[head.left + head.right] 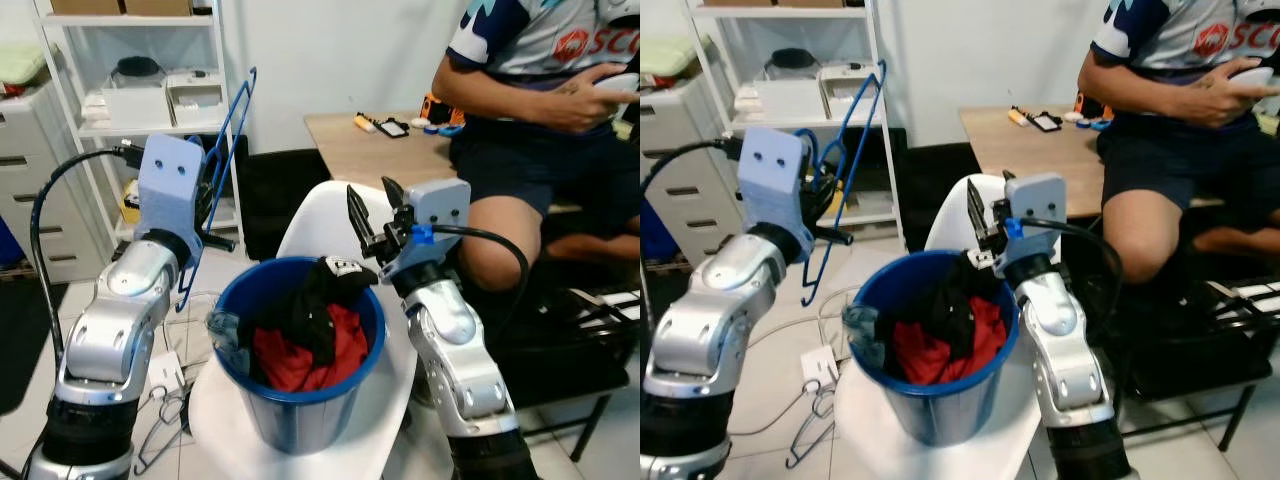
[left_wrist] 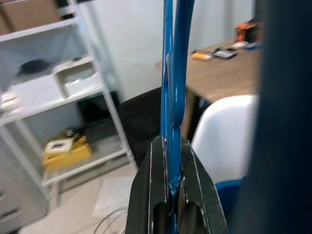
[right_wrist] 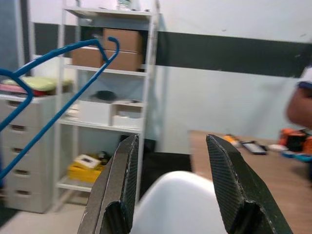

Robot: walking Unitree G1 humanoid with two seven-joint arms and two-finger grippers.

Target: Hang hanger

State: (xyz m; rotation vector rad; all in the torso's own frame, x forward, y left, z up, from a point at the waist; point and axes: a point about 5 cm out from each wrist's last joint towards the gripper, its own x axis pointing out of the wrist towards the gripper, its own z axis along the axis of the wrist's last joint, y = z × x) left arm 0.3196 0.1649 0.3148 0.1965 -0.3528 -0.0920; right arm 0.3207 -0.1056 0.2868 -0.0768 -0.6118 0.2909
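A: How far along does the hanging look?

B: Partway, I'd judge. Nearest the robot, the blue bucket (image 1: pixel 300 400) sits on the white chair (image 1: pixel 310 225), stuffed with red and black clothes (image 1: pixel 305 345). The blue hanger (image 1: pixel 222 160) is already up off the floor, pinched in the left gripper (image 2: pixel 171 187), whose two black fingers are pressed together on its wire. It isn't hooked on anything yet, so finding a rail or shelf edge and setting the hook over it is what's left.

A: And the arms?

B: The left arm is bent at the elbow and raised, wrist turned up, holding the hanger roughly upright beside the bucket, its hook near the white shelving unit (image 1: pixel 135 120) behind. The right gripper (image 3: pixel 170 175) hovers just above the bucket's far rim, jaws spread and holding nothing, pointing upward.

A: Anything else about?

B: A grey wire hanger (image 1: pixel 165 425) lies on the floor by the left arm. Further back, a person (image 1: pixel 540 110) sits at a wooden table (image 1: pixel 370 150) with small items on it, well apart from the hanger.
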